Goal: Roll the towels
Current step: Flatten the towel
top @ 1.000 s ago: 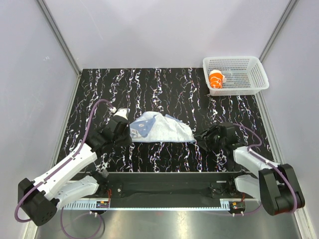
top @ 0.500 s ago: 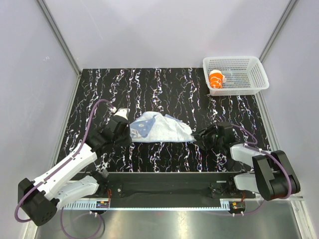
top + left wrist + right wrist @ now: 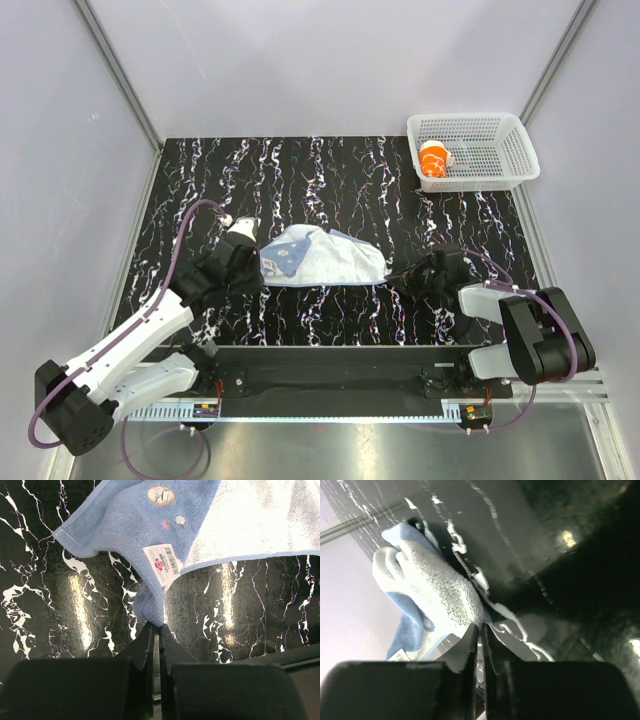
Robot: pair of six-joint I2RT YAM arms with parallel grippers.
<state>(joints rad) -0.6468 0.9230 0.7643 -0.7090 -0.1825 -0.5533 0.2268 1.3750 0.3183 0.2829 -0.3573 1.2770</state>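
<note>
The pale blue-grey towel [image 3: 325, 258] is spread loosely on the black marbled table [image 3: 330, 170], well apart from the white mesh basket [image 3: 465, 120] and to its near left, while the rolled orange towel [image 3: 433, 160] is kept inside that basket at its left end. The towel corner farther from the basket is pinched between the closed fingers of the left gripper [image 3: 156, 626]. The corner nearer the basket is clamped by the right gripper [image 3: 481, 627], its jaws drawn almost together.
</note>
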